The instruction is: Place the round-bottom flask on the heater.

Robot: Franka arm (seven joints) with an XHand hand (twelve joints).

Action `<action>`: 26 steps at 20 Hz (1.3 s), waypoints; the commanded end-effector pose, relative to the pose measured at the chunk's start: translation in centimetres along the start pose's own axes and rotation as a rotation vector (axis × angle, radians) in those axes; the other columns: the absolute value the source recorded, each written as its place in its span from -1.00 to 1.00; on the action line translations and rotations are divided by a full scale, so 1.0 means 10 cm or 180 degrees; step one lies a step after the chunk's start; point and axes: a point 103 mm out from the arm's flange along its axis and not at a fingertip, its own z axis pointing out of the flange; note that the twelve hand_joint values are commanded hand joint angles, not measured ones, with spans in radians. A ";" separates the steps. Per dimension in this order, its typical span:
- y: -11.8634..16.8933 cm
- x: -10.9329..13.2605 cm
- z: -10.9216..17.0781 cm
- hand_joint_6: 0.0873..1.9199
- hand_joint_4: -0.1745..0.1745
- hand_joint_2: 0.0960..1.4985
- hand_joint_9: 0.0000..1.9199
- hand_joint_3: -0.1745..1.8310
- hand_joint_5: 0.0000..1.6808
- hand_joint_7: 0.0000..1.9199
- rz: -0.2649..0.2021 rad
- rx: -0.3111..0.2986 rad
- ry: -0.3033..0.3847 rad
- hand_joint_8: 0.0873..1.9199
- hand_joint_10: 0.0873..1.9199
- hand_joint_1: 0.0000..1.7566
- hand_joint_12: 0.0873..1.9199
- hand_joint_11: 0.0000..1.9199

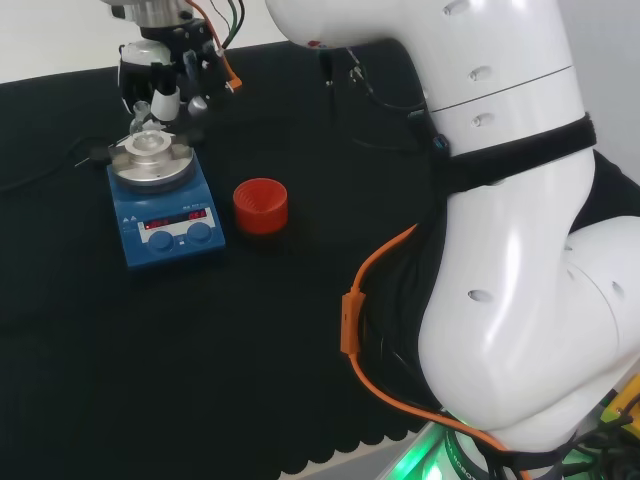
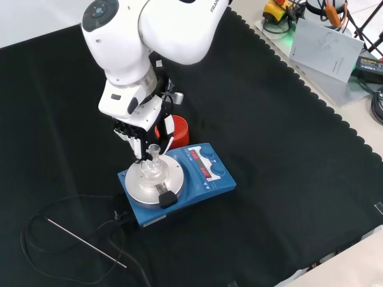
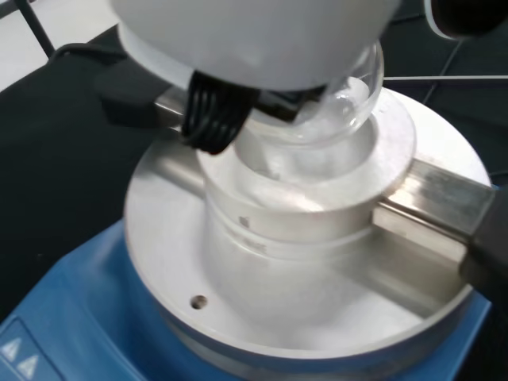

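Observation:
The clear round-bottom flask (image 1: 148, 141) (image 2: 151, 168) (image 3: 351, 94) is held upright with its bulb just above the round metal block (image 1: 150, 168) (image 2: 142, 186) (image 3: 317, 238) on top of the blue heater (image 1: 166, 226) (image 2: 206, 174) (image 3: 48, 325). The black and white hand (image 1: 160, 62) (image 2: 135, 128) (image 3: 254, 32) hangs straight over it. Its fingers point down and are curled about the flask's short neck, fingers on one side and thumb on the other. In the wrist view the bulb is at the mouth of the block's well.
A red ribbed ring stand (image 1: 261, 205) (image 2: 179, 128) stands on the cloth just beside the heater. A thin metal rod (image 2: 85, 241) and a black cable (image 2: 48, 222) lie on the cloth near the heater. Papers (image 2: 326, 48) lie past the cloth's edge.

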 end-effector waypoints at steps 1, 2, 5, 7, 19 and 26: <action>-0.01 -0.07 0.03 -0.28 -1.00 -0.46 0.78 0.13 0.44 0.53 0.0035 -0.0010 0.0016 -0.39 -0.75 0.51 -0.10 0.77; -0.02 -0.08 0.04 -0.28 -1.00 -0.46 0.78 0.13 0.44 0.53 0.0041 -0.0005 0.0023 -0.39 -0.75 0.51 -0.10 0.77; -0.04 -0.11 0.08 -0.28 -1.00 -0.46 0.78 0.13 0.44 0.53 0.0053 -0.0001 0.0034 -0.39 -0.75 0.51 -0.10 0.77; -0.04 -0.12 0.11 -0.28 -1.00 -0.46 0.78 0.13 0.44 0.53 0.0056 0.0014 0.0035 -0.39 -0.75 0.51 -0.10 0.77; 0.00 -0.09 0.19 -0.28 -1.00 -0.46 0.78 0.13 0.44 0.53 0.0025 0.0077 0.0043 -0.39 -0.75 0.51 -0.10 0.77; 0.05 -0.06 0.21 -0.28 -1.00 -0.46 0.78 0.13 0.44 0.53 0.0000 0.0120 0.0004 -0.39 -0.76 0.51 -0.09 0.77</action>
